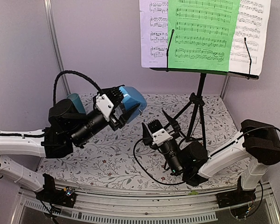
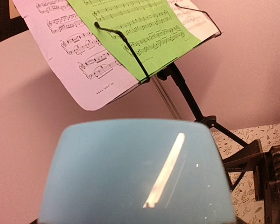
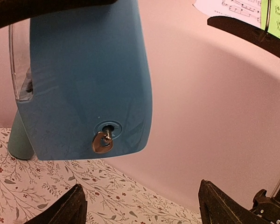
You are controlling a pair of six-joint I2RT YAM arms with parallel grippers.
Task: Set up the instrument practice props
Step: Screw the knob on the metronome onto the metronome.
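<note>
**Overhead view:** the left gripper (image 1: 126, 103) is clamped on the blue metronome (image 1: 135, 98), held clear of the floral table (image 1: 107, 158) at centre-left of the frame. The right gripper (image 1: 158, 123) sits just right of it, jaws spread, nothing between them. The black music stand (image 1: 199, 91) stands at upper right on its tripod. The sheet-music pages (image 1: 203, 32) rest on its desk, green over white. A teal cup (image 1: 77, 100) shows behind the left arm.

**Left wrist view:** the metronome fills the lower half of the frame; this gripper's own fingers cannot be made out around it. The stand and pages occupy the top, with the pages pinned under wire retainers (image 2: 130, 49).

**Right wrist view:** the metronome hangs at upper left, off the table, with a metal winding key (image 3: 102, 141) on its face. The right fingers (image 3: 72, 207) at the bottom edge stand wide apart — empty. The cup is partly visible behind the metronome at far left.
</note>
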